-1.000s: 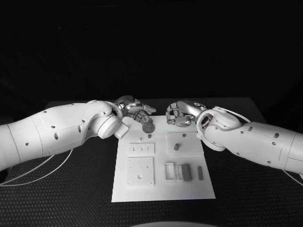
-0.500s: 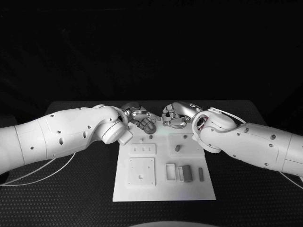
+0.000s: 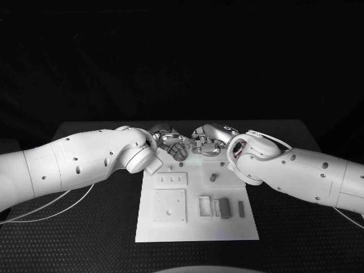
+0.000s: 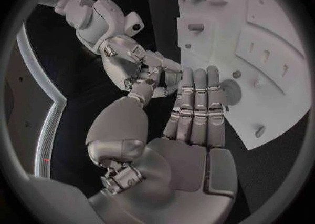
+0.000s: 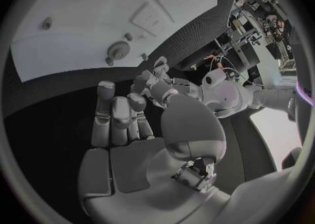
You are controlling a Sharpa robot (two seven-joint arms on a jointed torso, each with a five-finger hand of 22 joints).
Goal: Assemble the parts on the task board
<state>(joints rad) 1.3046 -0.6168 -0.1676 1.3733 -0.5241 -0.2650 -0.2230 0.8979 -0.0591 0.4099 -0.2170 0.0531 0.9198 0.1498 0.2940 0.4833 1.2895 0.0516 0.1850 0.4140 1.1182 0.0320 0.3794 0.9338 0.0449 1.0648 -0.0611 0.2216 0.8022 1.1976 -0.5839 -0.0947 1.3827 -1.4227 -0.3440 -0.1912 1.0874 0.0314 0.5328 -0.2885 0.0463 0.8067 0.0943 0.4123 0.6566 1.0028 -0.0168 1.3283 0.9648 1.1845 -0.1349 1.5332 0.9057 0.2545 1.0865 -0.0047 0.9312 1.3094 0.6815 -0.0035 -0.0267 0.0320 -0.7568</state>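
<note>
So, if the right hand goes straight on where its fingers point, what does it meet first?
Probably the gear at the board's edge; depth is unclear, so the right hand may pass above.

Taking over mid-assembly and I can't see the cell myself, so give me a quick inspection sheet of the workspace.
Surface: black table, with the white task board lying flat in its middle.
Job's things: a gear lies on the board near its far edge. A short peg stands mid-board, and small blocks sit side by side nearer the robot.
Clutter: nothing seen.
Hands: the left hand and right hand are close together over the board's far edge. Both have their fingers extended, with nothing seen in them.
Cables: a thin cable trails over the table under the left arm.
Surroundings: dark beyond the table.
</note>
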